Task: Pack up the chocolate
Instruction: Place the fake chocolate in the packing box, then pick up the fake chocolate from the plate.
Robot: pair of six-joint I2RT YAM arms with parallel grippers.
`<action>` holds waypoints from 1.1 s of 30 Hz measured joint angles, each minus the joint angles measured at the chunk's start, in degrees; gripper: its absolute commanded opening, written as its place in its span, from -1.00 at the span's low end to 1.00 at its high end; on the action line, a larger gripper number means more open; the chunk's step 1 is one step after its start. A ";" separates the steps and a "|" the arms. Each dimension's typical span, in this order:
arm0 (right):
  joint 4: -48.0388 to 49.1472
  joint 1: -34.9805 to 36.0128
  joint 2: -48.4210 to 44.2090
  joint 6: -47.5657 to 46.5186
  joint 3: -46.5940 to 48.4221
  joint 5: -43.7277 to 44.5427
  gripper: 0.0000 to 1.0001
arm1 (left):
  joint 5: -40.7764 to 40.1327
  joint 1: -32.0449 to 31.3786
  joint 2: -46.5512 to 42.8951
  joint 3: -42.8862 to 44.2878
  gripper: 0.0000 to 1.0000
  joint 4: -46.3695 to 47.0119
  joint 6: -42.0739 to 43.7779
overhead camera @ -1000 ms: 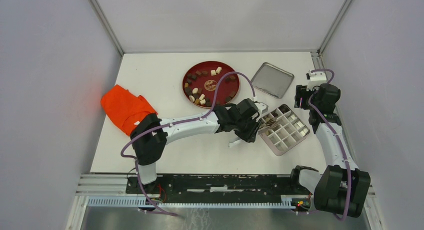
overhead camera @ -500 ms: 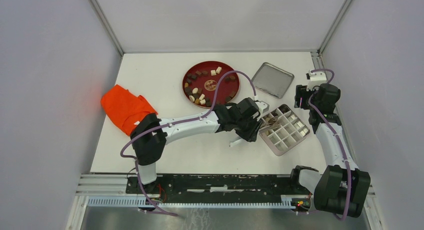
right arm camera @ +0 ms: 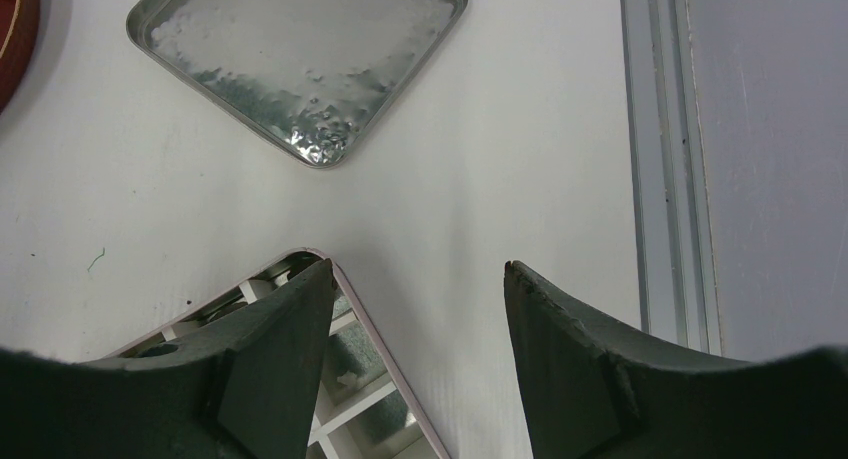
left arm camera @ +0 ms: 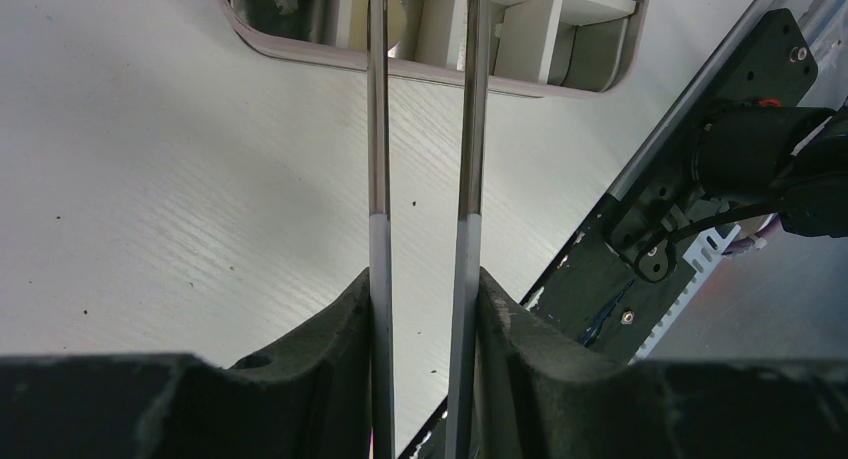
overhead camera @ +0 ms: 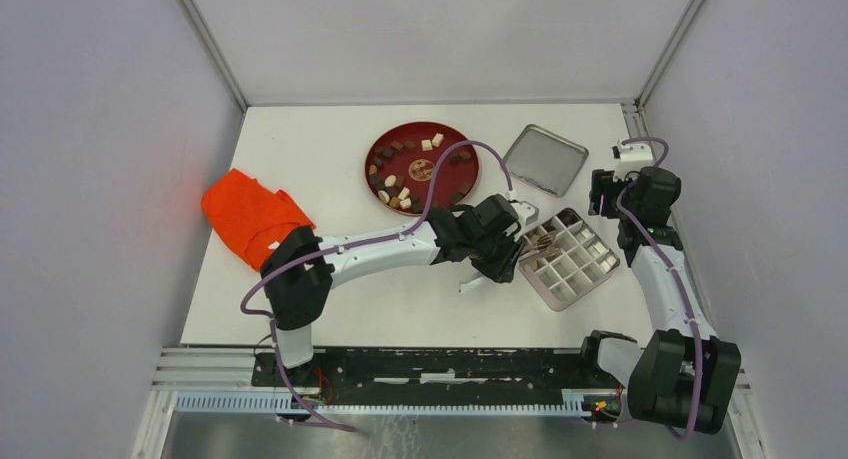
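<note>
White bench (overhead camera: 330,279), nothing fancy. Clamping tweezers (left arm camera: 377,129) in left end effector (left arm camera: 422,289), tips inside compartment box (left arm camera: 520,82); holding right end effector (right arm camera: 415,269) spread apart over box's corner.

The right gripper (right arm camera: 415,269) hangs with its two dark fingers spread wide, mostly bare white table (right arm camera: 150,219) between them. Beyond it lies a silver metal tray (right arm camera: 300,54), set cornerwise. A corner of the divided box (right arm camera: 360,379) pokes out beside the left-hand finger, and a metal rail (right arm camera: 665,159) runs along the right.
</note>
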 measured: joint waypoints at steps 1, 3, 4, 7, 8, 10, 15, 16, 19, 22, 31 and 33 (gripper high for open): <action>0.00 0.00 0.00 0.00 0.00 0.00 0.38 | 0.00 0.00 0.00 0.00 -0.17 0.02 0.00; 0.00 0.00 0.00 0.00 0.00 0.00 0.38 | 0.00 0.00 0.00 0.00 -0.17 0.00 0.00; 0.00 0.00 0.00 0.00 0.00 0.00 0.38 | 0.00 0.00 0.00 0.00 -0.16 0.00 0.00; 0.00 0.00 0.00 0.00 0.00 0.00 0.38 | -0.02 0.00 0.00 0.00 -0.17 0.00 0.00; 0.00 0.00 0.00 0.00 0.00 0.00 0.38 | -0.02 0.00 0.00 0.00 -0.17 0.00 0.00; 0.00 0.00 0.00 0.00 0.00 0.00 0.38 | -0.02 0.00 0.00 0.00 -0.16 0.00 0.00; 0.00 0.00 0.00 0.00 0.00 0.00 0.38 | -0.07 0.00 0.00 0.02 -0.18 0.00 0.00; 0.00 0.00 0.00 0.00 0.00 0.00 0.38 | -0.11 0.00 0.00 0.02 -0.19 0.00 0.00; 0.00 0.00 0.00 0.00 0.00 0.00 0.38 | -0.39 0.00 -0.02 0.02 -0.21 -0.02 0.00; 0.00 0.00 0.00 0.00 0.00 0.00 0.38 | -0.72 0.02 -0.35 0.02 -0.21 0.00 -0.02; 0.00 0.00 0.00 0.00 0.00 -0.02 0.38 | 1.70 5.03 -11.67 -5.35 -0.22 1.77 -0.04; 0.00 0.00 0.00 0.00 0.00 0.00 0.38 | 2.19 8.35 -14.69 -7.04 -0.22 2.25 -0.02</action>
